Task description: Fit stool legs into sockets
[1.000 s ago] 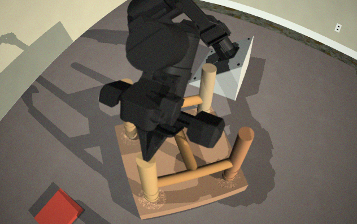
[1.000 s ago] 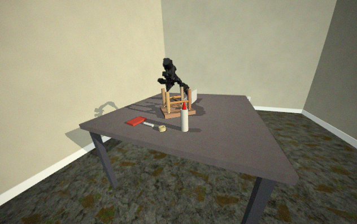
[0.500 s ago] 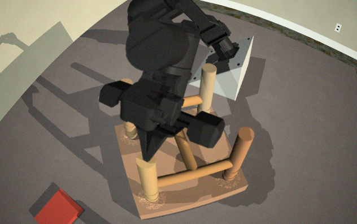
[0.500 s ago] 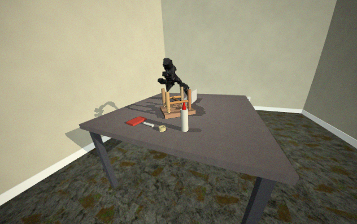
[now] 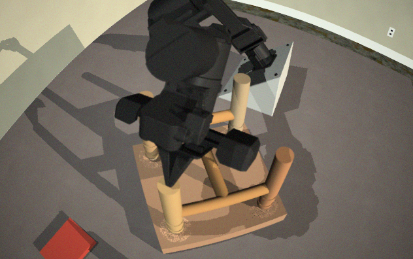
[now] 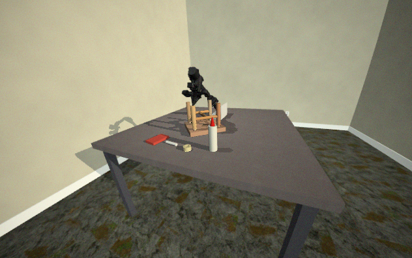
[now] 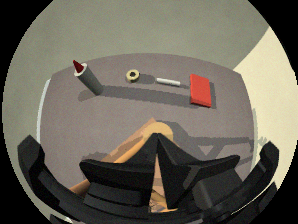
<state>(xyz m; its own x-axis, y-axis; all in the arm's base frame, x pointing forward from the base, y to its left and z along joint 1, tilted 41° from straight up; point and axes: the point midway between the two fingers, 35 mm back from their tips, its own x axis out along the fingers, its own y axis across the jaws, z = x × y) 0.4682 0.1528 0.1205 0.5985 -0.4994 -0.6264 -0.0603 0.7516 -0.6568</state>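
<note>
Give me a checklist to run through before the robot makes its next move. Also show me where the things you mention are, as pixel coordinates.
1. Seat (image 5: 225, 235) (image 6: 206, 131) flat, underside up: ok.
2. All four legs standing in the seat: ok.
3. Every shoulder fully down: cannot tell; the arm partly hides the far legs.
4. Gripper (image 5: 170, 186) (image 6: 194, 104) (image 7: 156, 136) holding nothing: ok, its fingers are shut together.
5. Gripper clear of the stool: not ok, its tips are right at the top of the pale yellow leg (image 5: 171, 206) (image 6: 193, 118) (image 7: 162, 129).

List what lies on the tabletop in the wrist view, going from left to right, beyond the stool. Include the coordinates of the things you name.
White bottle with a red tip (image 6: 212, 138) (image 7: 89, 81) → cream ring (image 6: 187, 150) (image 7: 128, 78) → white stick (image 6: 171, 143) (image 7: 168, 82) → red block (image 5: 66, 240) (image 6: 157, 139) (image 7: 200, 90).
</note>
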